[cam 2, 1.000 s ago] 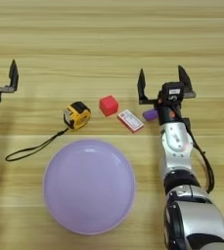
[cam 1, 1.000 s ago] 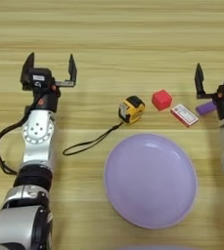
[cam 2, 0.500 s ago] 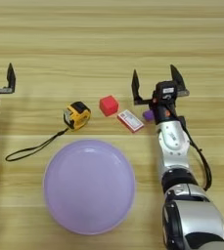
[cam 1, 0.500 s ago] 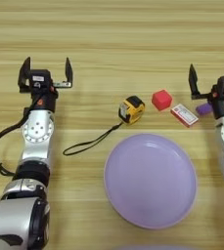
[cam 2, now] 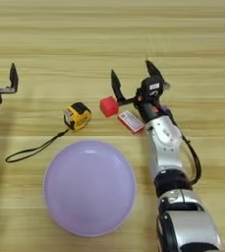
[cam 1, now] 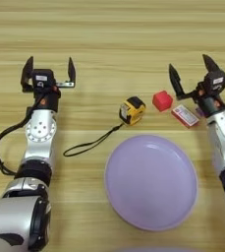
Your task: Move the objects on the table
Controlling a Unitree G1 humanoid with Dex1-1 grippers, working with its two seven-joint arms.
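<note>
The right gripper (cam 2: pixel 133 83) points forward, spread wide, well above the table and beyond the red cube (cam 2: pixel 108 106) and the small red-and-white box (cam 2: pixel 131 121) — it looks best to centre over one piece and drop straight, sparing its neighbour. The cube, bright and blocky, sits beside the yellow-and-black tape measure (cam 2: pixel 77 116); the left gripper (cam 1: pixel 48 75) waits far left, fingers apart.

Even, bright, warm light is falling from above across the table (cam 1: pixel 114 29). Soft short shadows are lying under the tape measure (cam 1: pixel 132 109) & red cube (cam 1: pixel 162 100). Faint sheen is showing on the lilac plate (cam 1: pixel 152 182); overall slightly soft, no strong glare.
</note>
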